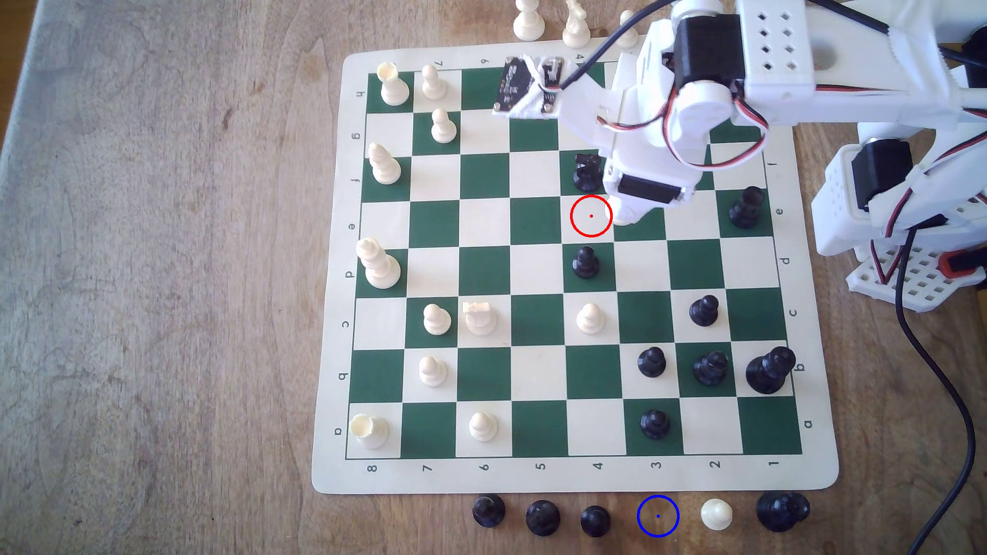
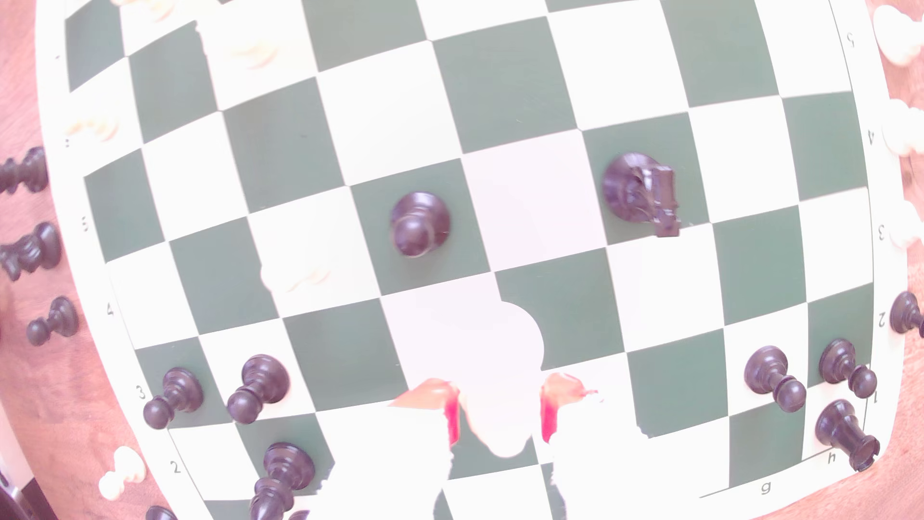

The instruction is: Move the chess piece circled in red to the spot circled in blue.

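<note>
The red ring (image 1: 591,216) lies on a bare cream square of the board. Just to its right in the exterior view, my gripper (image 1: 628,213) hangs low over the board. In the washed-out wrist view the cream-white chess piece (image 2: 506,360) sits between the two red-lined fingers (image 2: 452,425), and the gripper (image 2: 500,405) is shut on it. The spot (image 1: 658,516) is a blue ring on bare wood in front of the board's near edge, between a black piece (image 1: 595,520) and a cream pawn (image 1: 715,513).
A black knight (image 1: 586,172) stands one square behind the red ring and a black pawn (image 1: 585,262) one square in front. More black pawns (image 1: 652,362) stand between the gripper and the spot. The arm's base and cable (image 1: 940,373) are at the exterior view's right.
</note>
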